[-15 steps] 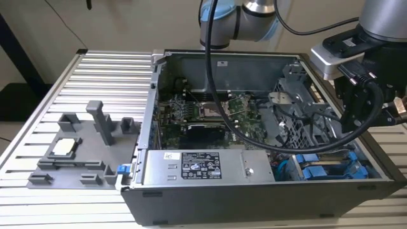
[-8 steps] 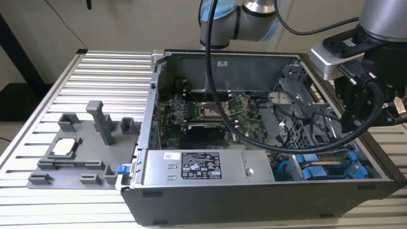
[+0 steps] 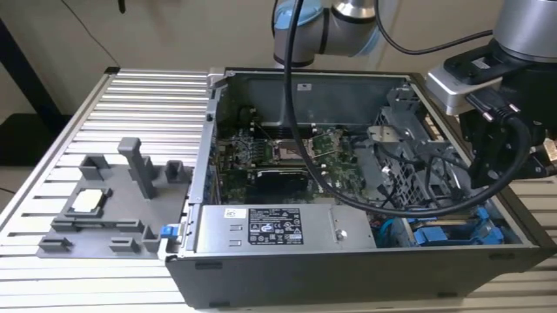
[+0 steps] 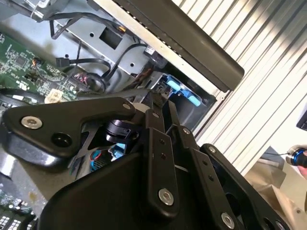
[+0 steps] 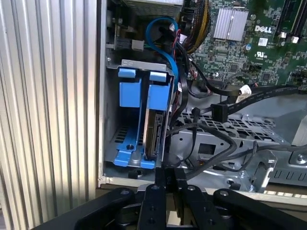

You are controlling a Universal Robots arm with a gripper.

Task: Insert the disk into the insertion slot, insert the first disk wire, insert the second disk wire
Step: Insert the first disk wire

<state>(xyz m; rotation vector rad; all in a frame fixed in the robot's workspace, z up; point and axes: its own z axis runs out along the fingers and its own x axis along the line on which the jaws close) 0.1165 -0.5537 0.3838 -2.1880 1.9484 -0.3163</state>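
Observation:
In the first wrist view the disk [image 5: 154, 133], in its bright blue carrier, stands on edge inside the insertion slot [image 5: 111, 143], the grey metal bay at the case's corner. A second blue carrier [image 5: 129, 93] sits beside it. My gripper [image 5: 171, 173] hovers just outside the bay, in line with the disk's connector edge, fingers nearly closed, most likely on something thin. A loose black wire with a plug [image 5: 218, 112] lies over the perforated cage, and a blue wire [image 5: 165, 33] loops above the bay. In the exterior view the blue carriers [image 3: 452, 231] show at the case's near right corner, below the arm's wrist [image 3: 492, 124].
The open computer case holds a green motherboard [image 3: 287, 153] and a grey labelled power-supply box [image 3: 270, 228]. Black cables [image 3: 409, 202] cross the perforated cage [image 5: 240, 129]. A grey fixture [image 3: 113, 195] stands on the ribbed aluminium table [image 5: 48, 120] at the exterior view's left.

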